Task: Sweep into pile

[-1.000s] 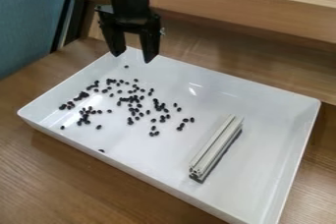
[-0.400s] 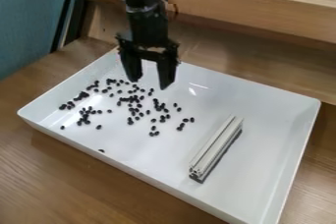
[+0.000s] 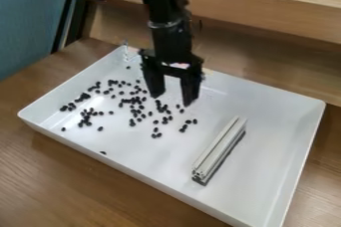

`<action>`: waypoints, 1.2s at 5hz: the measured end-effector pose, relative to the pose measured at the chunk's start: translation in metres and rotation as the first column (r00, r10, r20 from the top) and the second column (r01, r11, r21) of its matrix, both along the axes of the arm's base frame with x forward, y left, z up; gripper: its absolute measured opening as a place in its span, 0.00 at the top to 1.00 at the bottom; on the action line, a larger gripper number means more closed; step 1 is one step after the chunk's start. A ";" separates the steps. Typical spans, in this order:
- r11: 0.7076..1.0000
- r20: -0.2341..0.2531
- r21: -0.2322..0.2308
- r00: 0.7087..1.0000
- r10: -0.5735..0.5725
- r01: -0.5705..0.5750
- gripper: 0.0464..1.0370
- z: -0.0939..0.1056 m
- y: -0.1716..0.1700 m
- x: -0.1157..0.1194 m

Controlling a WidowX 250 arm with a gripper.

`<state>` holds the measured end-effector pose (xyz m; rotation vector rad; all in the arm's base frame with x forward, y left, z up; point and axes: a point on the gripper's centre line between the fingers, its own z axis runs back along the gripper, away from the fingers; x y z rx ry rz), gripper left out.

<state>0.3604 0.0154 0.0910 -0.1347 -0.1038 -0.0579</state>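
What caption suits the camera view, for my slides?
Open gripper above a white tray of scattered dark beans and a pale grooved bar.

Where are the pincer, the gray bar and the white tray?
Pincer (image 3: 174, 98): camera view, between its fingertips.
Gray bar (image 3: 220, 146): camera view, middle of its top.
White tray (image 3: 273, 171): camera view, bare floor.

Glossy white plastic-looking tray (image 3: 259, 95), smooth wood-grain table (image 3: 73, 181).
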 end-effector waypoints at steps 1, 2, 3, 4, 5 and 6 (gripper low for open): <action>1.000 0.004 -0.006 1.000 -0.027 0.027 0.04 -0.003 -0.021 0.000; 0.998 0.015 -0.012 0.998 -0.054 0.054 0.04 -0.007 -0.045 0.001; 0.998 0.000 -0.017 0.998 -0.065 0.065 0.04 -0.018 -0.059 0.002; 0.998 -0.025 -0.009 0.997 -0.070 0.070 0.04 -0.029 -0.071 0.001; 0.997 -0.052 0.012 0.996 -0.075 0.075 0.04 -0.041 -0.074 0.002; 0.997 -0.060 0.029 0.995 -0.075 0.077 0.07 -0.044 -0.072 0.002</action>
